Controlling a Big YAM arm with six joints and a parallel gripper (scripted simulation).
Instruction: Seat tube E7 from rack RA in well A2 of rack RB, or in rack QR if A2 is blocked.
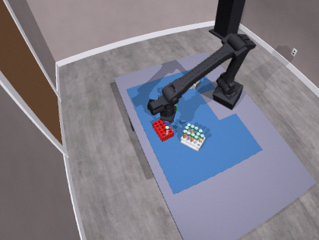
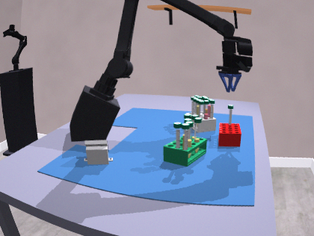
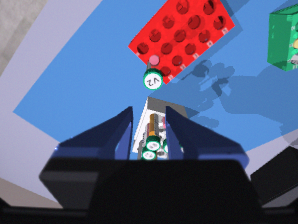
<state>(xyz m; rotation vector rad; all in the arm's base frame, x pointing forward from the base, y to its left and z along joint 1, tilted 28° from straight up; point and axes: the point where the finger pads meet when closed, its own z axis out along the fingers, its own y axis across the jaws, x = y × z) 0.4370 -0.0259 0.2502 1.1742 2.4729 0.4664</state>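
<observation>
The red rack QR [image 2: 229, 134] holds one tube [image 2: 230, 112] with a green cap, standing upright in the middle well of an end row. In the wrist view this tube's cap [image 3: 152, 80] lies just ahead of my fingertips, at the edge of the red rack [image 3: 182, 35]; I cannot read its label for sure. My gripper [image 2: 229, 84] hangs well above that tube, partly open, with nothing between its fingers. The white rack RB [image 2: 203, 121] holds several tubes, and it shows between my fingers in the wrist view [image 3: 154, 135]. The green rack RA [image 2: 185, 151] also holds several tubes.
A grey box [image 2: 97, 152] stands on the blue mat next to the arm's base. In the top view the red rack [image 1: 163, 130] and the white rack [image 1: 193, 137] sit side by side, with the arm reaching over them. The green rack is at the wrist view's right edge [image 3: 285, 37].
</observation>
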